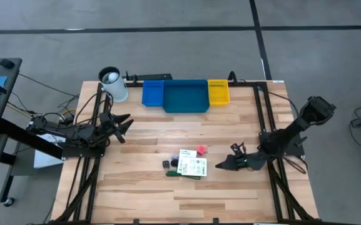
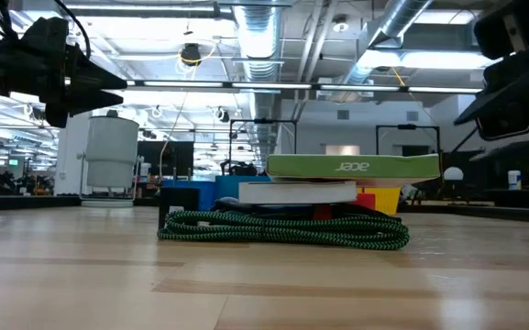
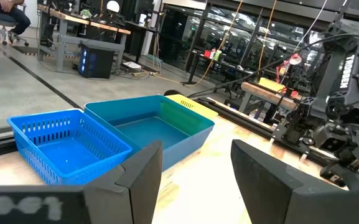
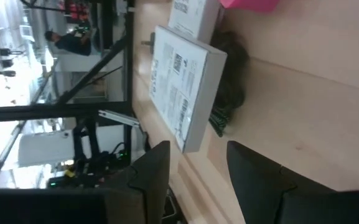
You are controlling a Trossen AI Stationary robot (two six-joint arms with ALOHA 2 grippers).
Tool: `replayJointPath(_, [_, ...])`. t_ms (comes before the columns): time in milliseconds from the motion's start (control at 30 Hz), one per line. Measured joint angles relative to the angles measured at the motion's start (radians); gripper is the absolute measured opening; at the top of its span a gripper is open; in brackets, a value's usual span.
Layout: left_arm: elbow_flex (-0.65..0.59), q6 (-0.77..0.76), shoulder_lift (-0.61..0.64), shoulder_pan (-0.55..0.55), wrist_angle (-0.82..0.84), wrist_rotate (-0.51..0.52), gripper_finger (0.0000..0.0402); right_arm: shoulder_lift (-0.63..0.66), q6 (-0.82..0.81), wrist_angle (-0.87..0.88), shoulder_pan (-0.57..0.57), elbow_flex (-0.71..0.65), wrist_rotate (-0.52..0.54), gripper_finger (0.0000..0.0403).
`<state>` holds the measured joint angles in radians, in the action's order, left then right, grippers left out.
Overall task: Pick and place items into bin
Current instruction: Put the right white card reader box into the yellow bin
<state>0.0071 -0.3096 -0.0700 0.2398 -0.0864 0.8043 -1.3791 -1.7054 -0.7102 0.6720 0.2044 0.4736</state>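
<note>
- Items sit in one tight cluster near the middle of the desk (image 1: pixel 142 200): two thin boxes with printed white tops, one overlapping the other, a pink-red cube (image 1: pixel 201 150) just beside their far corner, a small black block (image 1: pixel 166 164) at their left edge, and green ties (image 2: pixel 282 229) coiled underneath and sticking out at the near side; none is in a bin yet.
- Three bins stand touching in a row at the far edge: a blue basket (image 1: pixel 152 92), a wider teal bin (image 1: pixel 184 95) and a yellow bin (image 1: pixel 218 91); a white cup (image 1: pixel 113 84) stands left of them.
- The right gripper (image 1: pixel 223 165) hangs low just right of the cluster, pointed at the boxes; its jaws stand partly open with nothing between them, and the right wrist view shows a box's edge ahead of the gap.
- The left gripper (image 1: pixel 125 122) waits at the desk's left side, well apart from the items, facing the bins; its jaws are also partly open and empty.
- Likely risk: the boxes are flat and broad and rest on the springy ties, so a closing grip may slide off their edges, or push the whole pile sideways rather than lift it.
- Further risk: the cube and block lie so close that the fingers could knock them away, or drag the ties along with a box and drop them short of a bin.
</note>
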Motion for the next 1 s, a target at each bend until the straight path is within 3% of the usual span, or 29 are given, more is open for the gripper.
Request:
replayJointPath(533, [0.000,0.000,0.000,0.000,0.000,0.000,0.0181,-0.259,-0.077,-0.145,0.000,0.092,0.002,0.0157])
replayJointPath(1000, [0.000,0.000,0.000,0.000,0.000,0.000,0.0181,-0.278,-0.067,-0.168,-0.055,0.103,-0.014,0.0231])
